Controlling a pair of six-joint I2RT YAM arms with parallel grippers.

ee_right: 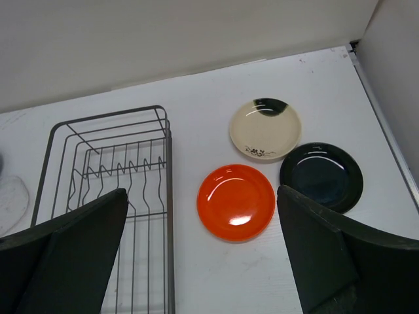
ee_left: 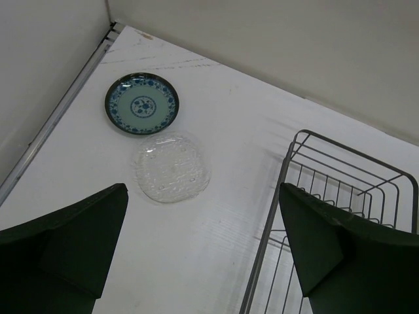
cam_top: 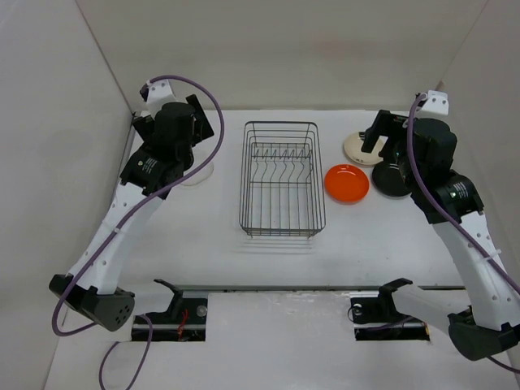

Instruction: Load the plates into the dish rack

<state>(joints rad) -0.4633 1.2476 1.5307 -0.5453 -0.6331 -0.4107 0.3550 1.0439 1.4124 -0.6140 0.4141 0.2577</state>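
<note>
The dish rack (cam_top: pixel 282 180), a rectangular basket of thin dark wire with a row of upright prongs, stands mid-table (cam_top: pixel 268 260) toward the far edge, and no plate is in it.

The top view hides some of what the wrist cameras show. The left wrist view shows a teal plate (ee_left: pixel 142 103) with a dark rim and a blue floral pattern near the far-left corner. Just beside it, nearer the rack, lies a clear, bumpy, glass-like plate (ee_left: pixel 171 167).

The right wrist view shows three glossy plates close together toward the far-right corner. They are an orange plate (ee_right: pixel 236 202) next to the rack, a cream plate (ee_right: pixel 265 128) with a dark patch on its rim, and a black plate (ee_right: pixel 321 176) nearest the right edge.

The left gripper (ee_left: pixel 201 196) is spread wide with nothing between its fingers. The right gripper (ee_right: pixel 200 193) is spread just as wide and also holds nothing.
</note>
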